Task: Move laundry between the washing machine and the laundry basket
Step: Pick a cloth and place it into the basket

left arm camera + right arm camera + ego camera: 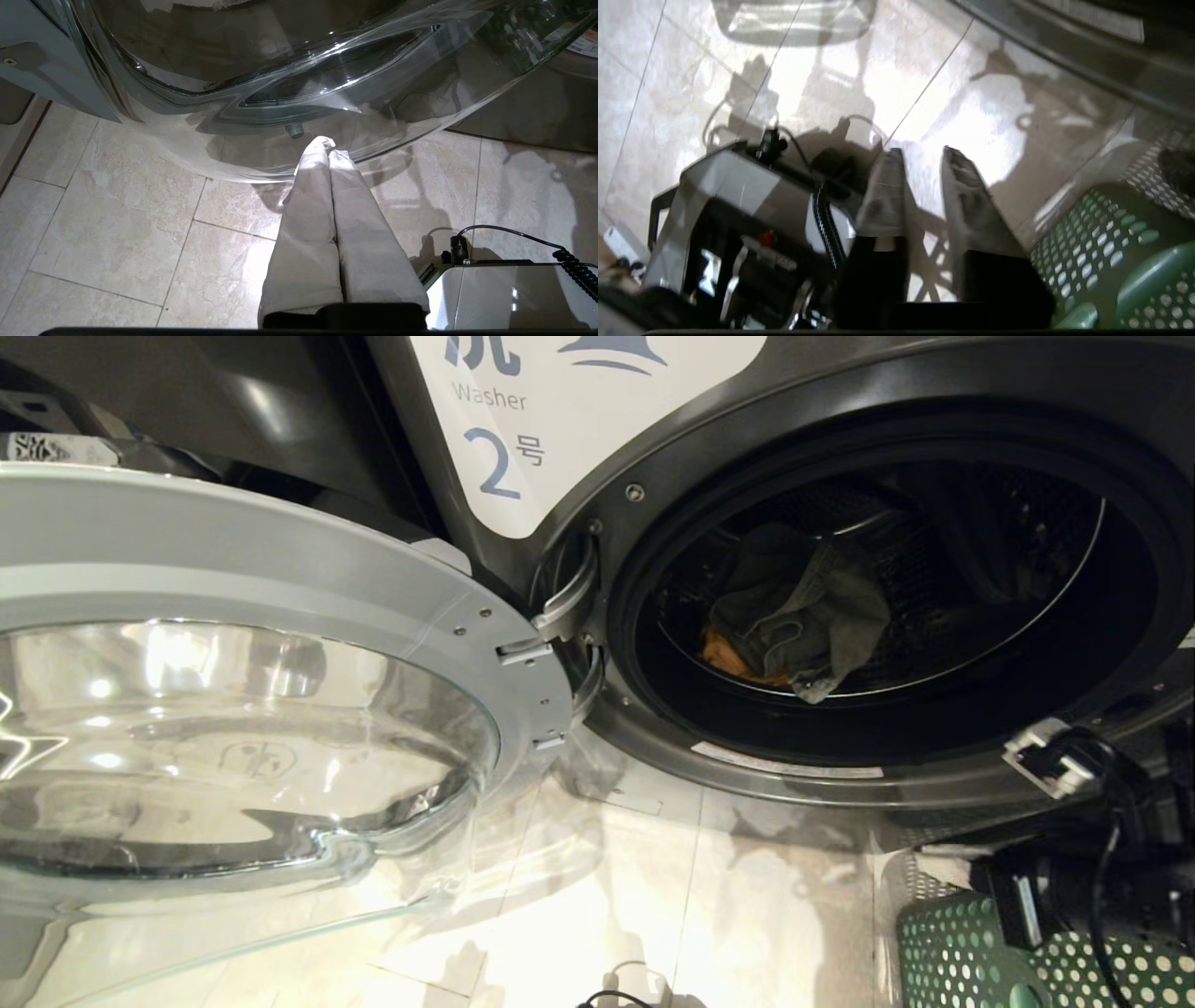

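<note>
While its door [280, 616] hangs open, washing machine [579, 504] drum holding grey-green laundry [808, 607], perhaps over orange.

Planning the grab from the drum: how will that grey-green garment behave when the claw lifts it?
The grey-green garment lies crumpled in folds, so it is probably floppy and will drape and stretch out when lifted. It covers an orange piece, which may drag along. Likely light, though dampness cannot be judged.
</note>
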Robot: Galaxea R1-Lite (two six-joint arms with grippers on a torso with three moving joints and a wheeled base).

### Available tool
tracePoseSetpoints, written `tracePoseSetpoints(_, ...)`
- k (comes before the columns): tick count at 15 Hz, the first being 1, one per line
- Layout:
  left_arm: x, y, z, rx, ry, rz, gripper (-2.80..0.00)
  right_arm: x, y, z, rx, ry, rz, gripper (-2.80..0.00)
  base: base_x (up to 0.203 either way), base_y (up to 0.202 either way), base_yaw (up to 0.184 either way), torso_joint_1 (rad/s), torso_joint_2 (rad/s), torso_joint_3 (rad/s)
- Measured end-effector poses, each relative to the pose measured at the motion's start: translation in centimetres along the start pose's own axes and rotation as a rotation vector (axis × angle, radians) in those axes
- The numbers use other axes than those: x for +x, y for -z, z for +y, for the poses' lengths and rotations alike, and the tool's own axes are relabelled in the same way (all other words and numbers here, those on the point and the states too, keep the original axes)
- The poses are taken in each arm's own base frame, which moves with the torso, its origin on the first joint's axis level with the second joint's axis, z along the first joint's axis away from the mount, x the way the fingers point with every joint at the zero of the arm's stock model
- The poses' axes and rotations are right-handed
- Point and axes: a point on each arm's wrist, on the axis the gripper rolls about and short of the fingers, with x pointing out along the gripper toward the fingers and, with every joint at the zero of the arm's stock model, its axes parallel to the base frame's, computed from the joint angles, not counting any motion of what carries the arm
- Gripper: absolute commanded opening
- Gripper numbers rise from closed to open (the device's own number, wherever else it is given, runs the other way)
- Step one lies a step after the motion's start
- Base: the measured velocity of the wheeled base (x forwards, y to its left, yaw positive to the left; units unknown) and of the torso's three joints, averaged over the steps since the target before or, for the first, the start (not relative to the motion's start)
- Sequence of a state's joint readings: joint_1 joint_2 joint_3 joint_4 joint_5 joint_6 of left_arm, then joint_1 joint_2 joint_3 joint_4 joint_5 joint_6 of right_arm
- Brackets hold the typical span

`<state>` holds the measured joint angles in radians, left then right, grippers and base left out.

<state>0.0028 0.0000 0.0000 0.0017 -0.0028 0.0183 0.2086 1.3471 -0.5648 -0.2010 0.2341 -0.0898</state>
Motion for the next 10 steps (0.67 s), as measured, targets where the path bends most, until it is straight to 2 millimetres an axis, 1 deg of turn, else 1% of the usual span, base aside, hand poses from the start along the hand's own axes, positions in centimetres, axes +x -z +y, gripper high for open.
tracePoseSetpoints(1,0.0,0.0,0.0,0.0,0.0,0.0,-2.8,1.2,-0.5,-0.2,-0.003,0.013,-0.022,0.0,0.0,0.0,0.0,0.0,0.0,0.0)
tracePoseSetpoints(3,0.0,0.0,0.0,0.0,0.0,0.0,-2.8,2.6,-1.9,-0.6,0.02,0.043,-0.07,0.0,0.0,0.0,0.0,0.0,0.0,0.0)
tracePoseSetpoints(5,0.0,0.0,0.0,0.0,0.0,0.0,-2.8,3.3,-3.6,-0.8,0.061,0.056,-0.11,0.0,0.0,0.0,0.0,0.0,0.0,0.0)
tracePoseSetpoints(7,0.0,0.0,0.0,0.0,0.0,0.0,-2.8,3.5,-5.3,-0.9,0.056,0.083,-0.171,0.0,0.0,0.0,0.0,0.0,0.0,0.0)
tracePoseSetpoints(8,0.0,0.0,0.0,0.0,0.0,0.0,-2.8,3.7,-5.9,-0.7,0.045,0.109,-0.204,0.0,0.0,0.0,0.0,0.0,0.0,0.0)
tracePoseSetpoints(10,0.0,0.0,0.0,0.0,0.0,0.0,-2.8,4.6,-6.3,-0.5,0.028,0.141,-0.248,0.0,0.0,0.0,0.0,0.0,0.0,0.0)
